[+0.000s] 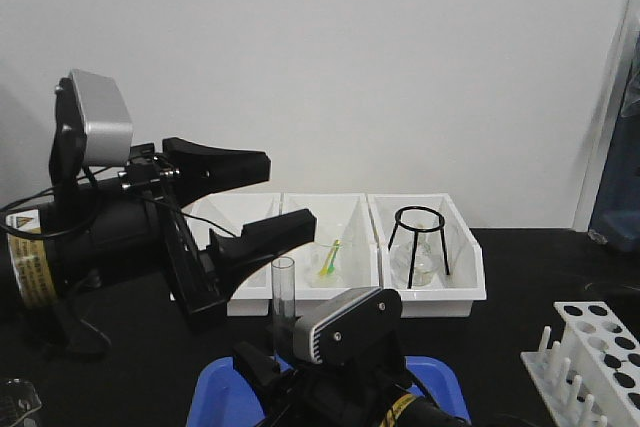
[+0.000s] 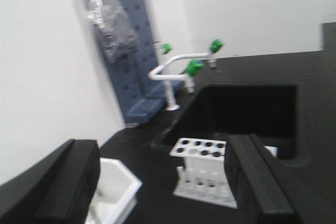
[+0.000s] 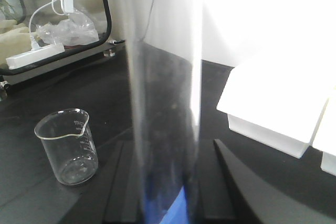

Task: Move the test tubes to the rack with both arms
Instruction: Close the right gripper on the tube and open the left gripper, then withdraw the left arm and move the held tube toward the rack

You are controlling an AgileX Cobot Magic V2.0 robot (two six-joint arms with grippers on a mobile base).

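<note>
You have a white wall (image 1: pixel 400 47) behind a black tabletop (image 1: pixel 530 267), and a dark sink (image 2: pixel 247 114) is set into that tabletop in the right half of the left wrist view. Three white bins (image 1: pixel 440 303) sit mid-frame in the front view. At the left of that frame, your left gripper (image 1: pixel 288 197) is spread wide with nothing between its fingers. At bottom centre, your right gripper (image 3: pixel 168 192) is closed on a test tube (image 1: pixel 283 287), which stands upright above a blue tray (image 1: pixel 215 397). The rack (image 1: pixel 600 352) is in the lower right corner, well apart from both grippers. A glass beaker (image 3: pixel 68 145) stands lower left in the right wrist view.
</note>
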